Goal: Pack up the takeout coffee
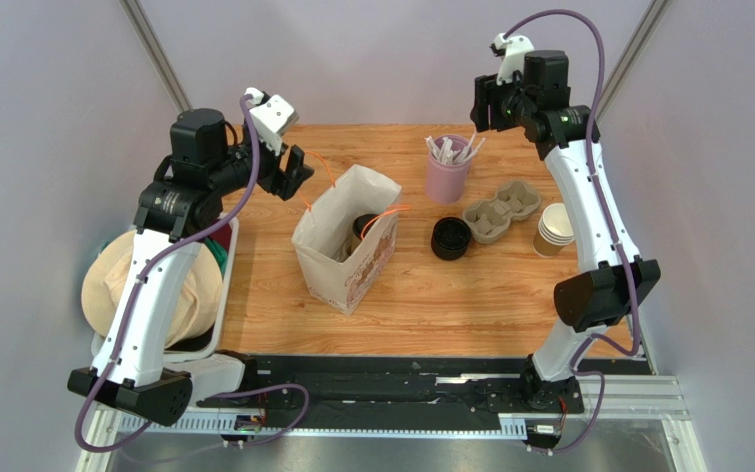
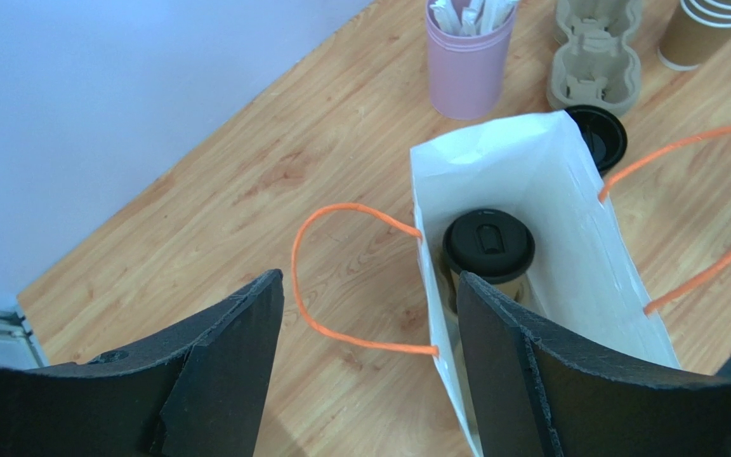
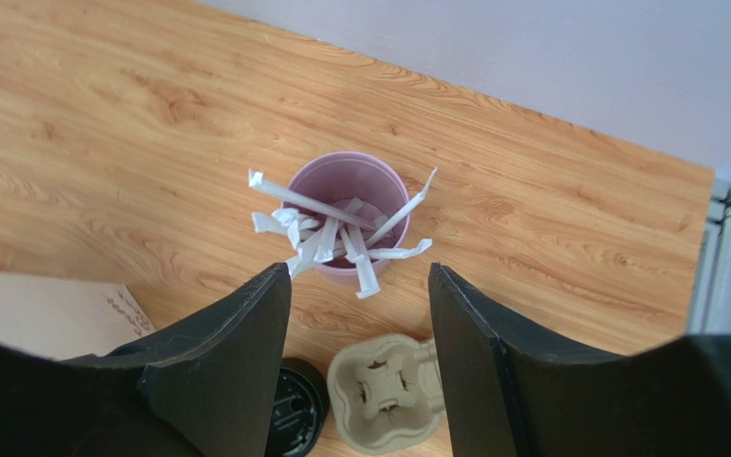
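My left gripper (image 2: 367, 286) hangs over the left part of the table (image 1: 450, 305), jaws spread wide with nothing between them. Seen from above, it is beside the bag's (image 1: 344, 258) far left corner and apart from it. The bag stands upright with its mouth open. The coffee (image 2: 487, 249) sits upright inside the bag, low down against the wall nearest my left gripper, with its black lid on. One orange handle (image 2: 341, 286) droops over that wall toward the wood, and the other arcs off the opposite side.

My right gripper (image 3: 358, 276) is held high over the far right of the table. Its jaws also stand apart and hold nothing. It looks down at a slant on the pink cup (image 3: 345, 195), which is full of white sticks (image 3: 317, 214). On the near side of that cup lie a pulp carrier (image 1: 501, 210) and a loose lid (image 1: 450, 238), just beside each other. A stack of cups (image 1: 554, 229) stands just right of the carrier. Off the table's left edge, a bin (image 1: 226, 295) holds a tan bundle (image 1: 145, 285); I cannot tell what it is.
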`<state>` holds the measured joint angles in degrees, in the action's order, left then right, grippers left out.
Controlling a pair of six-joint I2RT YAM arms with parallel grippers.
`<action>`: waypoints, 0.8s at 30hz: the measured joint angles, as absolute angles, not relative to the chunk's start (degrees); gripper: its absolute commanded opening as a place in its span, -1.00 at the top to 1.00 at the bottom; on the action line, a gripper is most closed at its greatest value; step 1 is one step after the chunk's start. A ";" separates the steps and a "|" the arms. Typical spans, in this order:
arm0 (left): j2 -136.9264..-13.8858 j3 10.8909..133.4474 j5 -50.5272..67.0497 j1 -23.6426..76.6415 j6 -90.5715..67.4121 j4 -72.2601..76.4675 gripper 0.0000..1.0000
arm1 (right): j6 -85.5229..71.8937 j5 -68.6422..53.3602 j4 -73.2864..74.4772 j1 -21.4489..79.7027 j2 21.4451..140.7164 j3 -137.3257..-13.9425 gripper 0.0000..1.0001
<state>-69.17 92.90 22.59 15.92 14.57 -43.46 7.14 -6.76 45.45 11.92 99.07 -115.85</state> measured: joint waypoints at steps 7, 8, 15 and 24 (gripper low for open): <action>-68.60 91.72 23.55 15.92 15.97 -45.60 -0.54 | -0.56 -7.84 42.57 8.56 105.10 -116.95 -0.11; -68.58 91.46 23.53 15.92 16.03 -45.65 -0.55 | -1.50 -7.86 42.48 8.45 106.39 -117.21 -0.10; -68.58 91.11 23.73 15.92 16.36 -45.69 -0.57 | -6.87 -10.02 42.63 5.98 113.62 -119.24 -0.03; -68.58 90.13 23.75 15.92 16.43 -45.63 -0.59 | -8.34 -11.60 43.88 4.08 115.85 -120.03 0.07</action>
